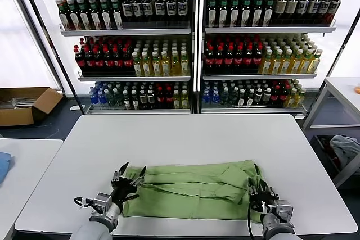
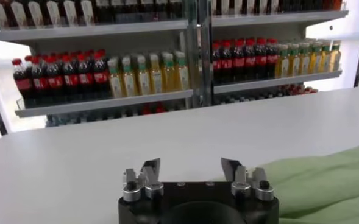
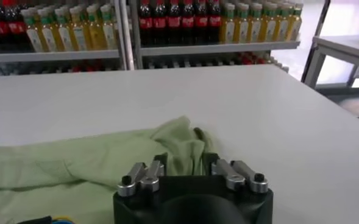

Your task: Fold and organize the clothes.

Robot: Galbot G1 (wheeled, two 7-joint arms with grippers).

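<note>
One light green shirt lies folded into a long band across the front of the white table. My left gripper stands at the band's left end, just off the cloth. It is open, and in the left wrist view only bare table shows between its fingers, with the shirt off to one side. My right gripper sits over the band's right end. In the right wrist view its jaws stand apart, with a raised fold of the shirt between them.
Shelves of bottles stand behind the table. A cardboard box lies on the floor at far left. A second table borders on the left, and a metal-framed table stands at right.
</note>
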